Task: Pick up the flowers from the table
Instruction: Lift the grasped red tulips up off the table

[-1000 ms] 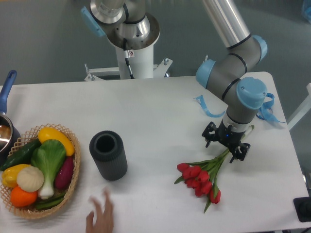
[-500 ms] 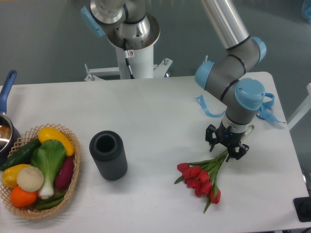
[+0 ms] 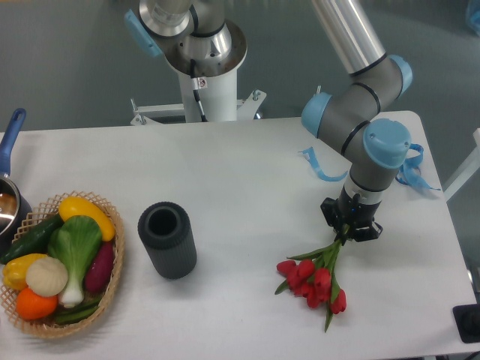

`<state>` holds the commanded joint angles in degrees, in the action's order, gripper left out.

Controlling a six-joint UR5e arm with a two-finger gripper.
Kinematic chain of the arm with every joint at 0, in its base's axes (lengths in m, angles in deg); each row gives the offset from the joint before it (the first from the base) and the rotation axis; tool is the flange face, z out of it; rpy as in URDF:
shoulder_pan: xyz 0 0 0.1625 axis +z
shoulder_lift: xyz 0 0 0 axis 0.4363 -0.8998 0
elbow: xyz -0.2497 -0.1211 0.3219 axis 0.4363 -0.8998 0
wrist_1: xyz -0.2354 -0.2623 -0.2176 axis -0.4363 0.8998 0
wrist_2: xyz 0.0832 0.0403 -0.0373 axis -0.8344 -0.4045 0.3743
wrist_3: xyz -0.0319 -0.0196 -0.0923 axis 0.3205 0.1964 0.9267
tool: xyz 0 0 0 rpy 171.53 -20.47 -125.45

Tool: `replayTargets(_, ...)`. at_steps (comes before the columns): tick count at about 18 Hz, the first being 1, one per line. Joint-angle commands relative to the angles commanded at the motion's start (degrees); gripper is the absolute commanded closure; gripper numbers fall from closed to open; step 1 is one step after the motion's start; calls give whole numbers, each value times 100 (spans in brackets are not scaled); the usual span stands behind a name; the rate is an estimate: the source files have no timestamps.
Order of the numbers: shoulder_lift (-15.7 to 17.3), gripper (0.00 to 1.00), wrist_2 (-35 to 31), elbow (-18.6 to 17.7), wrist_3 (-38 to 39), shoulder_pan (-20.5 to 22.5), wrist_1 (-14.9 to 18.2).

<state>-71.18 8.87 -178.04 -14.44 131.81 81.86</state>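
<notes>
**Claw closed on the tulip stems near the right edge of the bench**

I see the claw (image 3: pixel 350 228) pointing down, with its two fingers drawn narrow around the thin green stems of the flowers (image 3: pixel 315 278). The grip is on the upper part of the stems, and the red buds hang lower, toward the front edge of the bench (image 3: pixel 247 165). The bunch is tilted, with the buds toward the front and a little to the left of the claw. I cannot tell if the buds touch the white surface or are just above it.

Behind the arm, near the far right corner, curled blue ribbons (image 3: pixel 319 166) lie on the bench, well apart from the flowers.

Near the middle of the bench a dark ribbed cylinder (image 3: pixel 166 240) stands upright with its opening up. At the front left corner there is a woven basket (image 3: pixel 111 281) with vegetables inside: a yellow pepper, a green leafy one, a white round one, an orange one and a purple one. At the left edge I see part of a pot with a blue handle (image 3: pixel 10 135).
</notes>
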Motion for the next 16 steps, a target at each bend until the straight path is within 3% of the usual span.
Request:
replayTargets(4, 561, 97, 218, 44, 0, 9, 0)
replayTargets(7, 1114, 97, 1550, 26, 131, 79, 0)
replayTargets(9, 1352, 97, 2491, 61, 665, 88, 0)
replayTargets(13, 1844, 97, 3267, 0, 1107, 219, 0)
replayTargets(16, 2135, 97, 4355, -157, 1379, 394, 0)
